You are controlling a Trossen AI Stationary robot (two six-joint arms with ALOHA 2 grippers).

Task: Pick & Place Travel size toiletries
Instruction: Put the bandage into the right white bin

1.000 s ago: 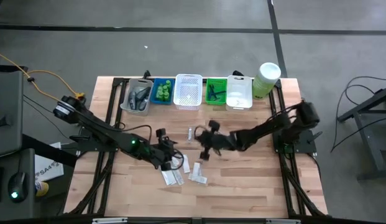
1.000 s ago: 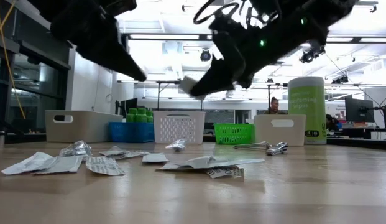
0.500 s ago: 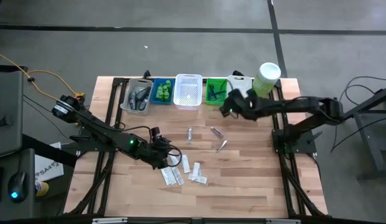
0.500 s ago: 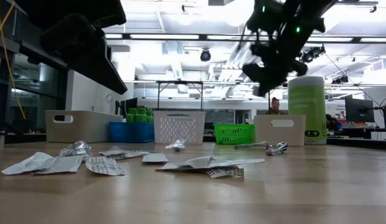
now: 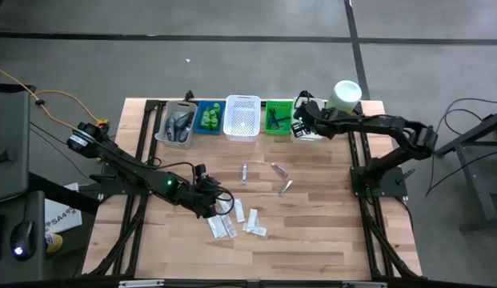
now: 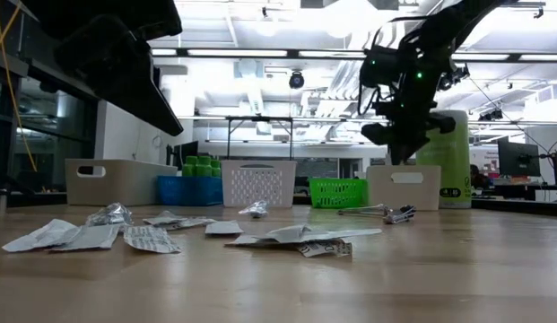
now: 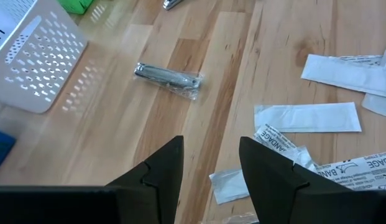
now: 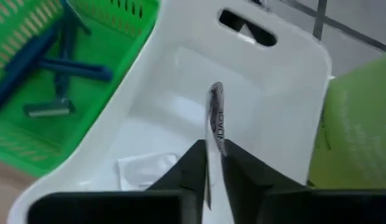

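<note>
Sachet (image 8: pixel 215 121) print, apparently "…DAGE", over white basket (image 8: pixel 292 106).

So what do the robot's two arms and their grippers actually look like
Both arms are dark, slim and jointed, with black cables looped along them. The left arm shows a small green light near its gripper; the right arm shows green lights too. Each gripper, including the right gripper, has two dark, flat, wedge-shaped fingers.

Right gripper (image 8: pixel 208 163): sachet (image 8: pixel 215 118) sits edge-on between the fingers, print mostly unreadable, lower end hidden behind them. White basket (image 8: pixel 286 106) cut off by the frame edge; the flat packet (image 8: pixel 146 169) inside is blurred. In the high view the sachets (image 5: pixel 236 220) by the left gripper (image 5: pixel 218 199) show as separate white packets.
</note>
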